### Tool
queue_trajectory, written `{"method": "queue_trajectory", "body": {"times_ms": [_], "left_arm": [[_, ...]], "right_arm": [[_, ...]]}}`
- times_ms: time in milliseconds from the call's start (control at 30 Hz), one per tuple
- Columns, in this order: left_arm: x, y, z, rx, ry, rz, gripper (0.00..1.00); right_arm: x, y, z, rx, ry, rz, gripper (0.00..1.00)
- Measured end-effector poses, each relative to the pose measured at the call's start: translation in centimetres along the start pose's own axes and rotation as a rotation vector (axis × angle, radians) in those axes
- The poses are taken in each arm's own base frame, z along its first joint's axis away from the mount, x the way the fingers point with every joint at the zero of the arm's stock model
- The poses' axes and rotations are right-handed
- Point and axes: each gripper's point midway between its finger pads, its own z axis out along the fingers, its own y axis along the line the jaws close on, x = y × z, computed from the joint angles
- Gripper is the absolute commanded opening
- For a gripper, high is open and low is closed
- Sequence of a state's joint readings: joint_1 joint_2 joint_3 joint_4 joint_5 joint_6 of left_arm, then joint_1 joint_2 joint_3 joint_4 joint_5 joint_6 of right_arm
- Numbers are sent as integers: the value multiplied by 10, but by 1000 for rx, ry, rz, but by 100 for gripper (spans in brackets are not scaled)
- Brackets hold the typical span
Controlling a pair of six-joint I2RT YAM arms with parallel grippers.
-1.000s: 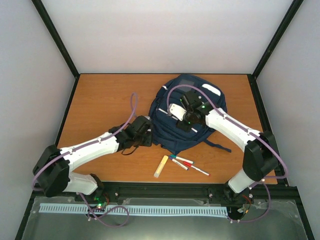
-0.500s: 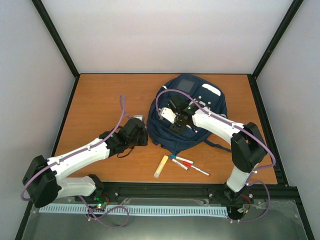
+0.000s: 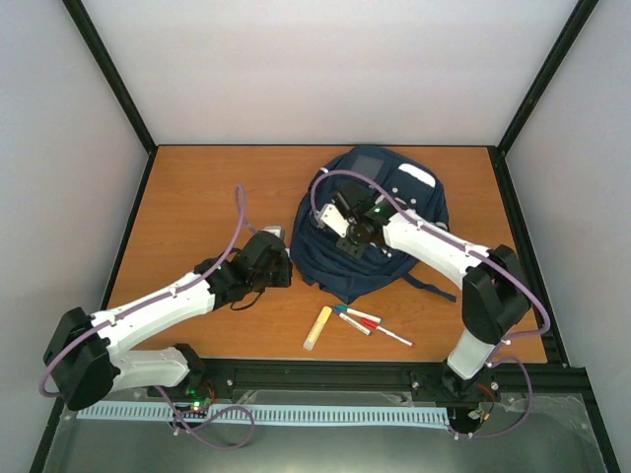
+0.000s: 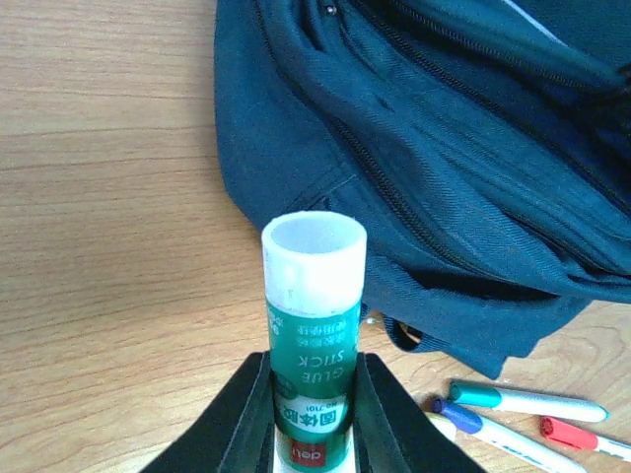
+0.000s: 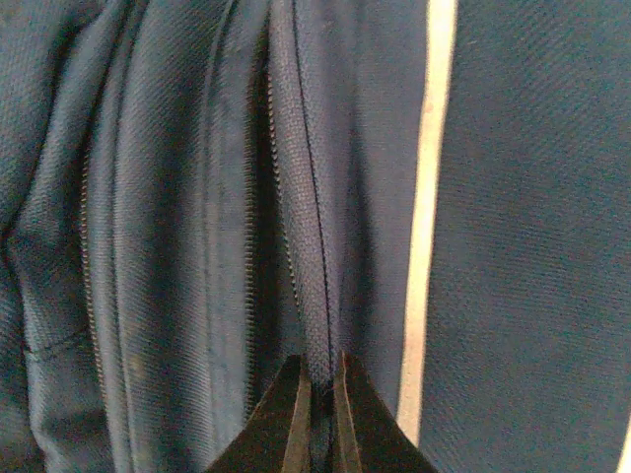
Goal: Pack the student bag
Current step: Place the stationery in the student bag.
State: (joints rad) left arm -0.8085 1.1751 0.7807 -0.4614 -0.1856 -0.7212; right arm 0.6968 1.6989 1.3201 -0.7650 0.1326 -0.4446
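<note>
The navy-blue student bag (image 3: 370,222) lies on the wooden table, back centre-right. My right gripper (image 3: 347,235) sits on the bag's left half and is shut on a fold of bag fabric beside an open zipper (image 5: 296,246); a thin white stripe (image 5: 426,217) runs to its right. My left gripper (image 3: 276,258) is just left of the bag's lower edge, shut on a green glue stick (image 4: 314,345) with a white cap that points toward the bag (image 4: 444,168).
Near the front edge lie a yellow marker (image 3: 317,327) and coloured pens (image 3: 370,323), also seen in the left wrist view (image 4: 523,409). A dark bag strap (image 3: 429,286) trails to the right. Black frame posts bound the table.
My left arm drew back to the left with the glue stick, then held. My right gripper moved left across the bag and shifted slightly, then closed on the fabric.
</note>
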Motion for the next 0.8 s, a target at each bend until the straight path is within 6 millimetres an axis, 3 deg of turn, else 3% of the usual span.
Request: {"method": "queue_trajectory", "body": {"times_ms": [100, 367, 533, 800], "left_arm": [[-6, -8, -4, 25, -2, 7, 1], [-48, -69, -18, 232, -55, 3, 1], [-52, -99, -6, 334, -21, -19, 1], [-62, -122, -3, 435, -18, -147, 1]], "right_arm": [[-6, -13, -14, 5, -31, 45, 3], [-20, -53, -61, -41, -172, 203, 3], [-20, -53, -71, -91, -208, 232, 3], [-19, -55, -78, -163, -247, 290, 3]]}}
